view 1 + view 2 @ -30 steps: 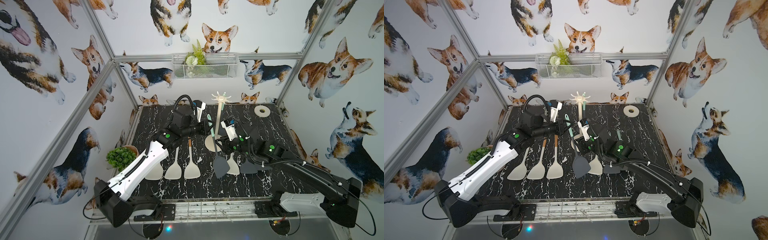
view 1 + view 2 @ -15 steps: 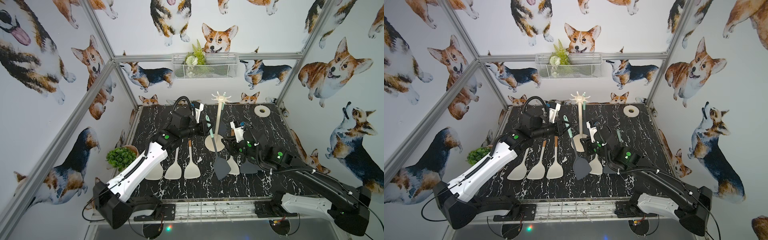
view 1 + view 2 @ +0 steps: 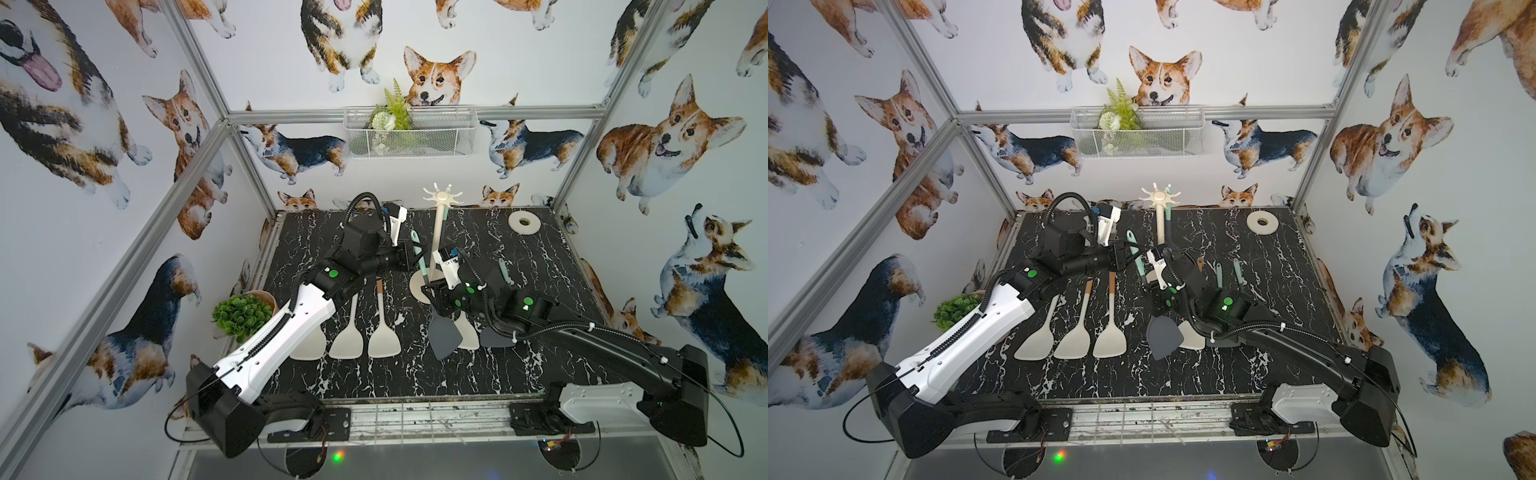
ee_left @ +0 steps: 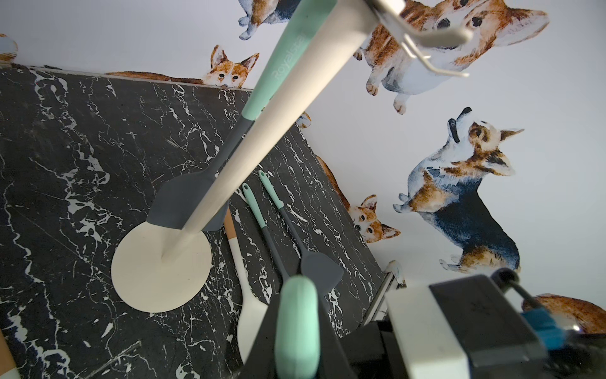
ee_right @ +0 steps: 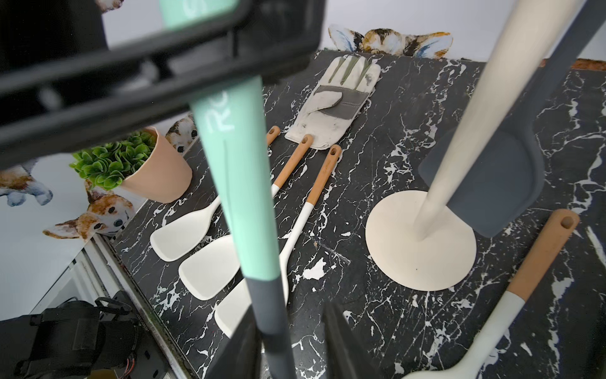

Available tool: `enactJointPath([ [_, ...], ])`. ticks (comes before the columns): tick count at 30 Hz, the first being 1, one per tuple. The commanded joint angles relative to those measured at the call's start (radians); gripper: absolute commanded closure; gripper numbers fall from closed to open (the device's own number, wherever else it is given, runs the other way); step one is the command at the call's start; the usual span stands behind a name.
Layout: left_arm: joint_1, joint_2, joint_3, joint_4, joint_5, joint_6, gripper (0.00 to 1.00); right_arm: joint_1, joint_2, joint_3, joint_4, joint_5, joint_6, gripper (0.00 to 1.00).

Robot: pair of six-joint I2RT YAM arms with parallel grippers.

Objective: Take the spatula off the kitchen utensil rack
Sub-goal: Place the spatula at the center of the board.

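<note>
**A:** Spatula (image 3: 444, 332) is held blade down just beside the rack (image 3: 439, 224), clear of the hooks. Its handle top is clamped by the left gripper (image 3: 413, 258). The dark shaft lower down is between the open fingers of the right gripper (image 3: 433, 297). What could go wrong?

**B:** A slip is judged possible. In the right wrist view a sliver of table is seen beside one of the right fingers (image 5: 341, 347), so that hold is not yet closed. Once two arms are fixed on one thing, the shaft could be bent. The pole could also be knocked and the second spatula (image 4: 187, 200), hung on the rack, shaken off.

**A:** What is shown by one view only?

**B:** A glove (image 5: 334, 98) is seen in the right wrist view alone, being hidden by the left arm in both top views. The tape roll (image 3: 523, 223) is shown only in the top views.
</note>
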Motion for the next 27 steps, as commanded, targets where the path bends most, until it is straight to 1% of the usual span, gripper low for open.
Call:
enactJointPath([
  [1,0.007,-0.013,0.005,0.025,0.027,-0.007,1.00,0.000,0.002,0.017,-0.027,0.054,0.006,1.00],
  [4,0.013,-0.021,0.003,0.014,0.040,0.017,1.00,-0.003,-0.035,0.022,-0.078,0.101,-0.039,1.00],
  [6,0.021,-0.030,0.001,0.014,0.058,0.036,0.99,-0.023,-0.071,0.027,-0.128,0.118,-0.079,1.00],
  [7,0.022,-0.034,0.000,0.015,0.065,0.044,0.92,-0.039,-0.088,0.027,-0.148,0.118,-0.086,1.00],
  [8,0.024,-0.038,-0.001,0.017,0.071,0.051,0.84,-0.077,-0.113,0.026,-0.180,0.103,-0.090,1.00],
  [10,0.026,-0.048,0.000,0.023,0.085,0.078,0.54,-0.169,-0.197,0.018,-0.234,0.058,-0.100,1.00],
  [11,0.026,-0.053,0.000,0.023,0.086,0.088,0.46,-0.201,-0.220,0.018,-0.256,0.051,-0.109,1.00],
  [13,0.027,-0.063,-0.001,0.019,0.083,0.109,0.38,-0.264,-0.259,0.024,-0.300,0.035,-0.137,1.00],
  [15,0.031,-0.073,-0.003,0.013,0.072,0.134,0.35,-0.341,-0.291,0.041,-0.359,0.023,-0.175,1.00],
  [16,0.037,-0.075,-0.001,0.010,0.078,0.147,0.34,-0.399,-0.305,0.056,-0.400,0.004,-0.214,1.00],
  [17,0.041,-0.074,0.001,0.008,0.085,0.157,0.34,-0.487,-0.309,0.080,-0.462,-0.030,-0.278,1.00],
  [18,0.048,-0.071,0.004,0.004,0.100,0.179,0.34,-0.592,-0.292,0.107,-0.533,-0.069,-0.348,1.00],
  [20,0.056,-0.056,0.004,0.004,0.123,0.225,0.34,-0.682,-0.260,0.119,-0.581,-0.079,-0.413,1.00],
  [21,0.061,-0.049,0.000,0.009,0.133,0.245,0.34,-0.729,-0.238,0.117,-0.596,-0.055,-0.440,1.00],
  [24,0.078,-0.020,-0.017,0.041,0.164,0.273,0.34,-0.784,-0.196,0.097,-0.592,-0.004,-0.506,1.00],
  [27,0.095,0.005,-0.036,0.088,0.223,0.270,0.34,-0.820,-0.127,0.064,-0.548,0.091,-0.652,1.00],
])
